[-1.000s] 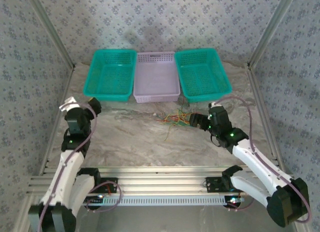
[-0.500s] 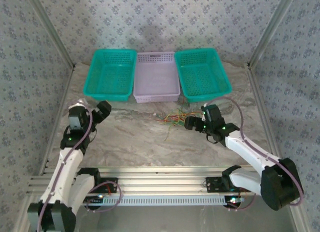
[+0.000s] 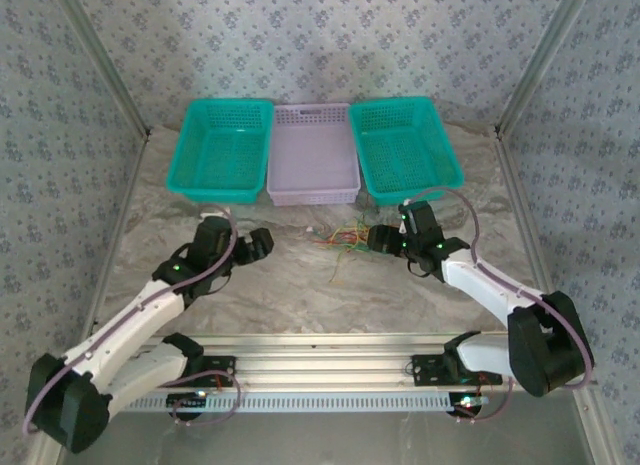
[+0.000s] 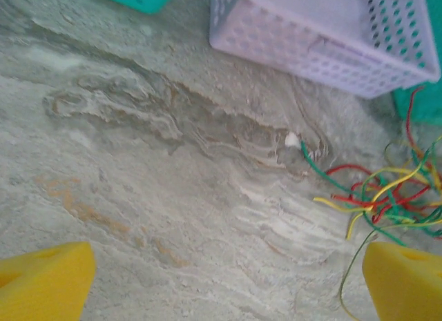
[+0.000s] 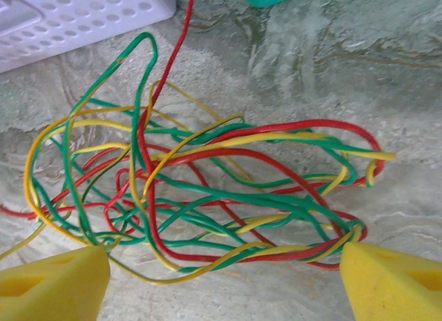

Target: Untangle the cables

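The cables point(image 3: 347, 237) are a loose tangle of thin red, green and yellow wires lying on the marble table in front of the lilac basket. My right gripper point(image 3: 381, 242) is at the tangle's right edge. In the right wrist view the cables point(image 5: 207, 190) spread between its yellow fingertips point(image 5: 52, 286), and the right gripper point(image 5: 224, 283) is open with the nearest strands lying on the table below and ahead of the pads. My left gripper point(image 3: 262, 243) is left of the tangle and open. In the left wrist view the left gripper point(image 4: 224, 286) stands over bare table, with the cables point(image 4: 387, 197) just ahead of its right finger.
Three baskets stand in a row at the back: a green basket point(image 3: 195, 150), a lilac basket point(image 3: 313, 195) and another green basket point(image 3: 448, 150). The lilac basket's wall point(image 4: 311, 55) is close ahead of the left gripper. Metal frame rails run along the near edge.
The left arm has swung from the table's left edge towards the centre, close to the tangle. The right gripper has come down at the tangle's edge.
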`<state>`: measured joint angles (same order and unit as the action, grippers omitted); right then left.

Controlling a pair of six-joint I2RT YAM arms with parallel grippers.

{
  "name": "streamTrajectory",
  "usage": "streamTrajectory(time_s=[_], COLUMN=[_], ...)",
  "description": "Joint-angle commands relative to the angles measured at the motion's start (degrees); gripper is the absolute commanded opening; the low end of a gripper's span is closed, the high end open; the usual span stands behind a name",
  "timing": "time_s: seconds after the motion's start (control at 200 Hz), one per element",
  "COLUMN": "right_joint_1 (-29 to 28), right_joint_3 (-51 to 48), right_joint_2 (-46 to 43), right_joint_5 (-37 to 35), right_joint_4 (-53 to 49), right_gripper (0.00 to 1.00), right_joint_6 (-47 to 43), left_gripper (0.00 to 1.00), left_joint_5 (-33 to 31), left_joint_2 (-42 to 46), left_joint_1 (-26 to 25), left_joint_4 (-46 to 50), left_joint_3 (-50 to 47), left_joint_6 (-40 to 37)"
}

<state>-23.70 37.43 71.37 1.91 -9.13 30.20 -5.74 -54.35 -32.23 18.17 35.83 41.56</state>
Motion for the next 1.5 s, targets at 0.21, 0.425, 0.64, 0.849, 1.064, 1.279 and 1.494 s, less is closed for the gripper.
streamTrajectory(time_s=[0.21, 0.425, 0.64, 0.849, 1.064, 1.279, 1.494], right_joint_1=[0.16, 0.28, 0.35, 0.48, 0.39, 0.44, 0.44], right_joint_3=[0.74, -1.69, -3.89, -5.24, -5.7, -5.87, -6.05], right_joint_2=[0.86, -0.53, -2.32, -4.55, -5.69, -5.73, -5.96], right_joint_5=[-5.09, -3.98, -2.14, -1.26, -0.54, 0.27, 0.31], right_joint_4=[2.95, 6.2, 9.61, 10.93, 11.58, 11.85, 11.84], right_gripper=[0.82, 0.82, 0.82, 0.83, 0.83, 0.83, 0.83], right_joint_6=[0.26, -0.6, -0.42, -0.38, -0.19, -0.09, 0.13], left_gripper=[0.98, 0.98, 0.96, 0.94, 0.9, 0.73, 0.54], left_joint_5=[-11.46, -9.29, -4.65, -3.64, -2.46, -0.43, 0.57], left_joint_2=[-19.35, -27.71, -36.17, -42.59, -47.51, -51.42, -52.6], left_joint_1=[-15.93, -17.57, -17.58, -17.51, -16.85, -15.8, -15.16], left_joint_4=[-0.39, -5.65, -9.52, -9.59, -9.18, -9.12, -9.38], left_joint_3=[11.74, 17.19, 22.84, 27.64, 31.47, 34.81, 34.94], left_joint_6=[-3.57, -6.28, -9.93, -11.77, -12.48, -12.81, -12.91])
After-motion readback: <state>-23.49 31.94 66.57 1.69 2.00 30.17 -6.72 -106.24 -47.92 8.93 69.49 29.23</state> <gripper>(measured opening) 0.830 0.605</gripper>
